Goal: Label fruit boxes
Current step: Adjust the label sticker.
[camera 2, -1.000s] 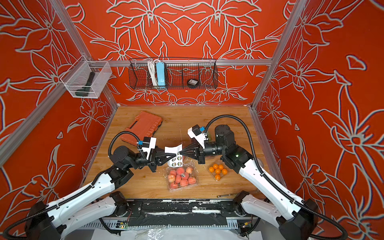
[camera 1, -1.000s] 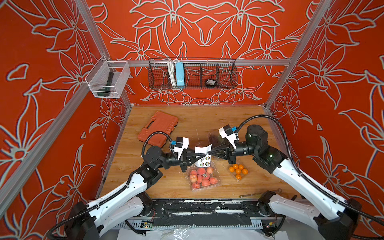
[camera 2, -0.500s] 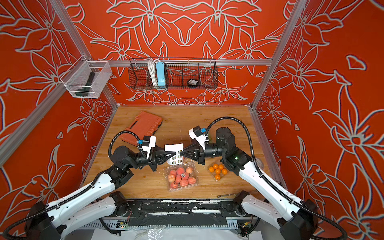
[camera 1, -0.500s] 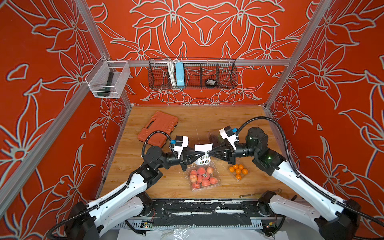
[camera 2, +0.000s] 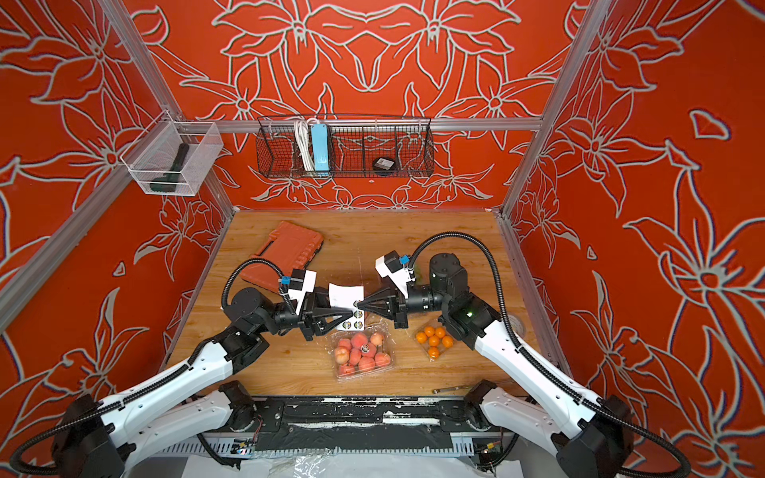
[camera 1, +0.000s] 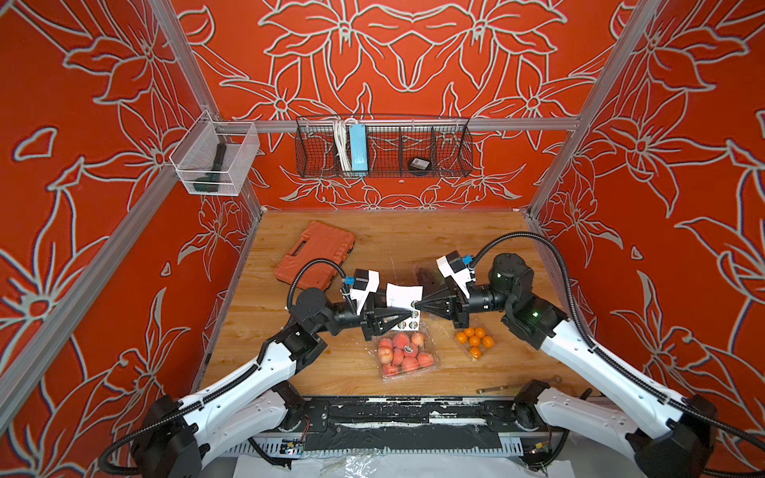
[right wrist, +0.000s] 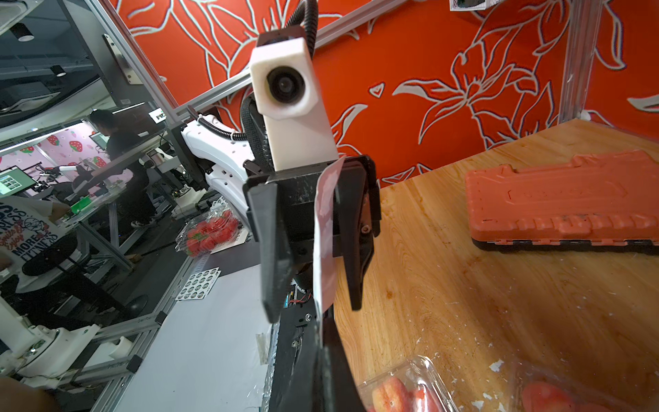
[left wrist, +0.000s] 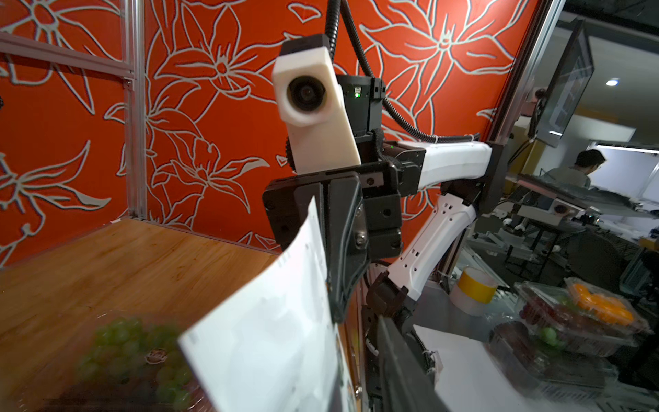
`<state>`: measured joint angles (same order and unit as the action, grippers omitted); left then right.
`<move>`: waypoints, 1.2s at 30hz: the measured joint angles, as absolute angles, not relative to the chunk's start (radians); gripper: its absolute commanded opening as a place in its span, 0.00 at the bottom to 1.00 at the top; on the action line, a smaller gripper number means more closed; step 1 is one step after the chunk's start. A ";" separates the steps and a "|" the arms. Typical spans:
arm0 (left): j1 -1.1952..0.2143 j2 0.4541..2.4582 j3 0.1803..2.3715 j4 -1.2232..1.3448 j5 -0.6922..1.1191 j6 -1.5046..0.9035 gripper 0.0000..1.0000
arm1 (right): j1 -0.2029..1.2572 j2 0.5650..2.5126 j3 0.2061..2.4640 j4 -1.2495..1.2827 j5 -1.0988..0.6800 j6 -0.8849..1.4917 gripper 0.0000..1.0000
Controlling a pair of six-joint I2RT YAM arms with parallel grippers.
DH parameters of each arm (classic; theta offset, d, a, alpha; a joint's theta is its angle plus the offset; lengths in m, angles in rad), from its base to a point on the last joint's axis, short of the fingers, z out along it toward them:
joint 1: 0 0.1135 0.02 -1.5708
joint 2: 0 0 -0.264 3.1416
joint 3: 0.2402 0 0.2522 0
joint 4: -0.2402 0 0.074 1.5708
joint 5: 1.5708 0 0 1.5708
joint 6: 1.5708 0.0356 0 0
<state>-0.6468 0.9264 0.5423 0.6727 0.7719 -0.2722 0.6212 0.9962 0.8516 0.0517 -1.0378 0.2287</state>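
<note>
Sheet (camera 1: pixel 401 294) aloft, mid-table.
Pinches its edge with right gripper (camera 1: pixel 417 305); holds left gripper (right wrist: pixel 315 308) parted loosely around it; peach box (camera 1: pixel 403 356) at 6 o'clock, orange box (camera 1: pixel 474 341) at 4.

Bright, even light; grape box (left wrist: pixel 132 349) blurred in left wrist view.

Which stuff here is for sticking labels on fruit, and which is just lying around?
For the job: peach box, orange box, grape box, sticker sheet.
Just lying about: orange tool case, wire basket, clear bin.
</note>
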 measured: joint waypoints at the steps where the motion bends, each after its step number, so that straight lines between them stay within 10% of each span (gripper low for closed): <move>1: -0.647 0.926 0.542 0.673 0.774 -0.281 0.09 | 0.621 0.996 0.852 0.044 -1.037 0.221 0.00; 36: -0.612 1.024 0.549 0.807 0.841 -0.360 0.00 | 0.606 1.019 0.833 0.115 -1.079 0.239 0.00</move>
